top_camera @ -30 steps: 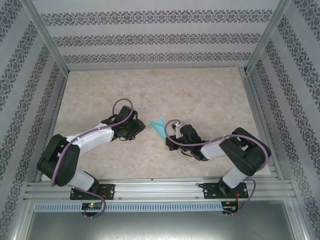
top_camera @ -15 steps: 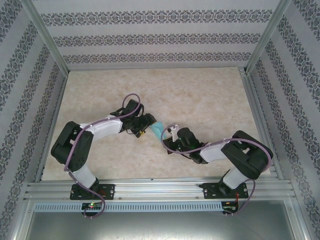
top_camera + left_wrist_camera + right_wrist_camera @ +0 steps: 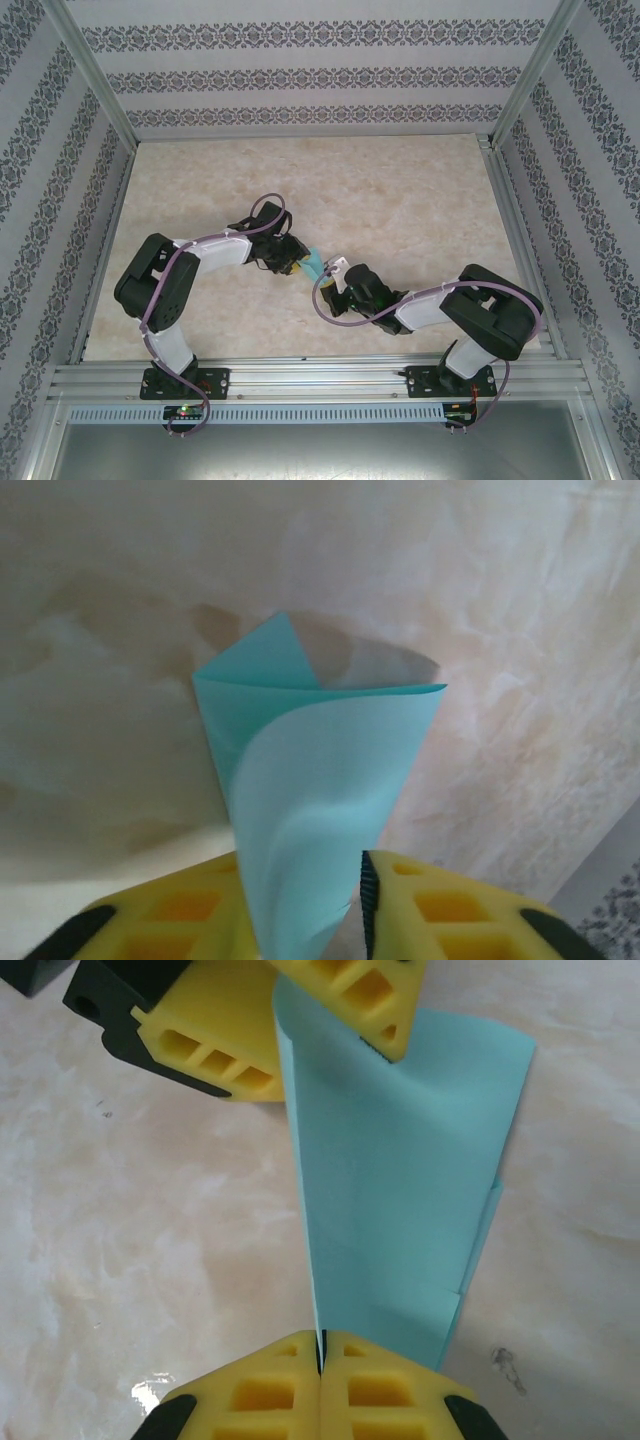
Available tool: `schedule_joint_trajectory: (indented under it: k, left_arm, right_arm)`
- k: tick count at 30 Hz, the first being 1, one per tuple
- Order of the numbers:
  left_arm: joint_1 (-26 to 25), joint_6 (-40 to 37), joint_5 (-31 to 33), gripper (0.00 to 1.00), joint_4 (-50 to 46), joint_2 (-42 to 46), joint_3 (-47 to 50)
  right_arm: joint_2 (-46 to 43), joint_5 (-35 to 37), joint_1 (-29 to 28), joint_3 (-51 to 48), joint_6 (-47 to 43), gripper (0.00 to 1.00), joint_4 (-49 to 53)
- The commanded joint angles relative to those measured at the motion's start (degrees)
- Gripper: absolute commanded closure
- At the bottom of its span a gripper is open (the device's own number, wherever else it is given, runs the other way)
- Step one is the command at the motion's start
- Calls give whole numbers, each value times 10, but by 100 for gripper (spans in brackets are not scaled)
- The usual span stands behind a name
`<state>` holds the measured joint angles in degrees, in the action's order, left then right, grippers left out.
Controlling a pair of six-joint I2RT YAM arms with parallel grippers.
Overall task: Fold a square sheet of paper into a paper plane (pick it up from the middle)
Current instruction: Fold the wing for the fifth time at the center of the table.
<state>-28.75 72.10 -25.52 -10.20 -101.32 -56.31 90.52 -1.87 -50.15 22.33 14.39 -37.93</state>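
The teal sheet of paper (image 3: 312, 264), folded into a narrow tapering shape, hangs just above the table between both grippers. My right gripper (image 3: 329, 276) is shut on its near edge; in the right wrist view the paper (image 3: 400, 1180) rises from the closed yellow pads (image 3: 320, 1355). My left gripper (image 3: 296, 265) stands open around the other end. In the left wrist view the curved paper (image 3: 320, 780) runs down between the parted fingers (image 3: 300, 920), with a small gap at the right pad. The left gripper's fingers (image 3: 215, 1050) straddle the paper's far end.
The marbled beige tabletop (image 3: 400, 190) stretches bare behind the grippers. Aluminium frame posts and patterned walls (image 3: 320, 80) close it in on three sides. A metal rail (image 3: 320, 375) runs along the near edge by the arm bases.
My left arm has swung right and brought its gripper onto the paper. My right gripper has carried the paper a little left and nearer.
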Motion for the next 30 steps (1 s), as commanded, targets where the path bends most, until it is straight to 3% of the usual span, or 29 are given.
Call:
schedule_joint_trajectory:
  k: [1, 3, 7, 10, 15, 23, 30]
  left_arm:
    - [5, 4, -6, 74, -30, 2, -8]
    - [5, 3, -7, 76, -34, 3, -8]
    - [5, -3, -6, 93, -46, 5, -13]
    - [5, -5, -8, 96, -50, 5, -17]
    - [5, -9, -12, 97, -50, 3, -22]
    - [6, -10, -16, 97, -46, 5, -19]
    - [6, -13, -18, 98, -45, 5, -20]
  right_arm:
    - [2, 29, -10, 13, -29, 97, 9]
    - [1, 33, -12, 15, -37, 96, 17]
    - [1, 40, -16, 18, -49, 91, 31]
    - [1, 53, -20, 25, -64, 88, 50]
    - [3, 72, -28, 38, -86, 82, 73]
    - [-1, 105, -35, 41, -102, 82, 88]
    - [-5, 115, -36, 40, -102, 90, 87]
